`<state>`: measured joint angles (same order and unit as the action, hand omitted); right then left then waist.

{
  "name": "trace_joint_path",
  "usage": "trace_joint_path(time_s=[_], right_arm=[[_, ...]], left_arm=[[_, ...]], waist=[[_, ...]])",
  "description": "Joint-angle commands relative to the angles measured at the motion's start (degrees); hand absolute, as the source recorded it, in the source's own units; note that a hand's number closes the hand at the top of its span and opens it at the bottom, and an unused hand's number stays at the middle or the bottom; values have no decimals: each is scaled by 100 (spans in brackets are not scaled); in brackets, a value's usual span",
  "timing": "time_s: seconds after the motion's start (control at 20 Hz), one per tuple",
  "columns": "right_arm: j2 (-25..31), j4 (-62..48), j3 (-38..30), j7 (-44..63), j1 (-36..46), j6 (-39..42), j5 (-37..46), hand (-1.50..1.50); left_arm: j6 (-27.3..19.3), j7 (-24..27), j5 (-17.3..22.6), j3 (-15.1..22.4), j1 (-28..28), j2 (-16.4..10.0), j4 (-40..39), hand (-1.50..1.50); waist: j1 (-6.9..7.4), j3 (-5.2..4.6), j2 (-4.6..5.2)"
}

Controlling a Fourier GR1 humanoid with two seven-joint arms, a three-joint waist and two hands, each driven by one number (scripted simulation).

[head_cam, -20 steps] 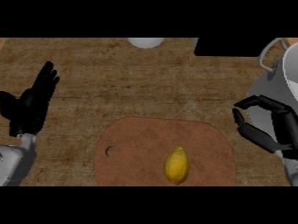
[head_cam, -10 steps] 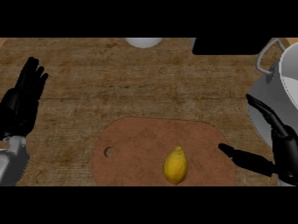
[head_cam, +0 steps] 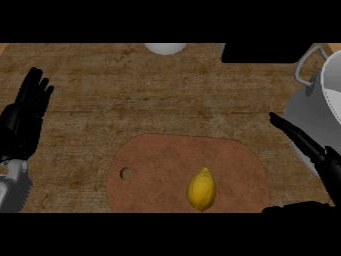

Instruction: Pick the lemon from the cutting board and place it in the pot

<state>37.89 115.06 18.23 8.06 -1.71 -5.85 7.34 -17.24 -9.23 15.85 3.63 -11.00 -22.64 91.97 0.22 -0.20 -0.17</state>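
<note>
Both halves of the job are waiting to be done. The small yellow oval lemon is lying untouched on the brown round-cornered wooden cutting board, toward its near right part. The big grey metal pot is standing at the right edge of the wooden counter, apart from the fruit. The right hand is hovering between board and pot. Its fingers are stretching straight toward the far left and its thumb is spreading wide toward the board's near right corner, so it is gaping and holding nothing. The left hand is resting at the left edge, fingers straight and pointing up.
</note>
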Motion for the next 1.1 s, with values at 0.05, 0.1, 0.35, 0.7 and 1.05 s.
trace_joint_path(time_s=[0.05,0.1,0.35,0.7,1.05], right_arm=[[574,619,607,1741,578,944,330,-150],[405,743,951,2152,685,960,541,-150],[-269,559,1755,3607,1593,1620,583,-150],[-1652,291,1945,4708,2060,2047,849,-150],[-2280,-287,2042,4849,1927,2276,1517,-150]], left_arm=[[72,-87,-20,-62,-25,-99,14,0],[97,-41,38,-141,-273,-48,-191,0],[28,86,-163,0,-166,129,-121,0],[303,-242,-111,-323,-9,92,114,0],[532,48,-265,-526,39,270,-105,0]], waist=[[87,-8,7],[42,-9,21],[95,5,26],[10,17,13],[-10,18,17]])
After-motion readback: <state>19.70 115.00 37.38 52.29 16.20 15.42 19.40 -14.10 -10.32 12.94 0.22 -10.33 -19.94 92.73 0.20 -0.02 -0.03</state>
